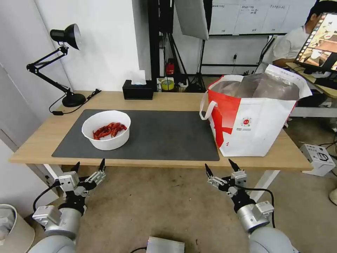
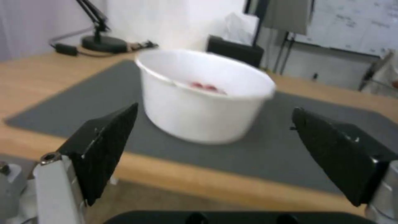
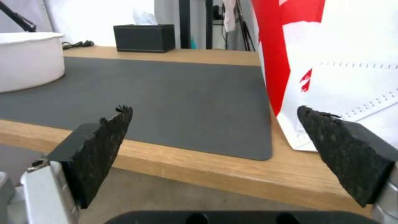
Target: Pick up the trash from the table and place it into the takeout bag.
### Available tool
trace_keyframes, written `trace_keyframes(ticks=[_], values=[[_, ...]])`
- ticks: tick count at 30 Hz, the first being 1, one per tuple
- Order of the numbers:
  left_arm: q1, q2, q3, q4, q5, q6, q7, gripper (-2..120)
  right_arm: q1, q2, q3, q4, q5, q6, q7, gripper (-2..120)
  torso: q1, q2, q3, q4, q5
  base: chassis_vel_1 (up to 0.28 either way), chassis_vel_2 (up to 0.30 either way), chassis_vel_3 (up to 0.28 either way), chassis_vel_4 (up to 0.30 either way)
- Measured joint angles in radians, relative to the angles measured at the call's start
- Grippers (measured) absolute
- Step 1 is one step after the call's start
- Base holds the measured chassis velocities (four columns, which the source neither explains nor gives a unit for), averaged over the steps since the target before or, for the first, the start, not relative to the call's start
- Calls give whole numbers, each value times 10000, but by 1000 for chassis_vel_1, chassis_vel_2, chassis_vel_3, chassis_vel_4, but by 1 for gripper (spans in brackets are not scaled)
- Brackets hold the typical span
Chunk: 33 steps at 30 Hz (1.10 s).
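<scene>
Little of the task can be judged as done: a white round bowl of red crayfish shells [image 1: 106,129] is seen on the dark grey mat [image 1: 165,135] of the long light-wood table [image 1: 168,100], and nothing is held by either arm. Whether other trash already lies inside the large white-and-red takeout bag with silver foil lining [image 1: 251,116] cannot be told, since its contents are hidden. The bowl, at least, is left to be lifted and dropped in.

The left gripper [image 1: 89,166] is held higher than and just short of the table's near edge, its jaws spread wide and empty. The bowl lies straight ahead of it, well framed between the two black fingers [image 2: 105,146] in the left wrist view, but apart from them.

The right gripper [image 1: 220,167] is likewise held wide and empty before the table edge, with the bag ahead of it and toward its outer side, standing at the mat's end.
</scene>
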State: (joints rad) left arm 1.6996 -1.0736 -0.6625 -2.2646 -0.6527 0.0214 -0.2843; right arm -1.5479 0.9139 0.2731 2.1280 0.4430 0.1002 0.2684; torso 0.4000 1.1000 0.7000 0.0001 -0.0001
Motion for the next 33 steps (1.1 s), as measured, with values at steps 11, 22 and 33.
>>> trace_keyframes(ticks=[11,22,33], values=[[-1331,2174,-1104,-95,-2354,1142,-2096,100,1,0,-1,4,-1,4,1,100,0,0,0,1,-1,0,0,0,0],[-5070,4249,1069,1411,-4396,2459,-5258,100,2,0,-4,4,4,4,0,100,1,0,1,-2,0,0,0,0,0],[-7973,4269,2601,2424,-8082,3973,-7071,100,2,1,-4,3,5,4,-4,100,1,0,1,0,3,0,0,0,0]])
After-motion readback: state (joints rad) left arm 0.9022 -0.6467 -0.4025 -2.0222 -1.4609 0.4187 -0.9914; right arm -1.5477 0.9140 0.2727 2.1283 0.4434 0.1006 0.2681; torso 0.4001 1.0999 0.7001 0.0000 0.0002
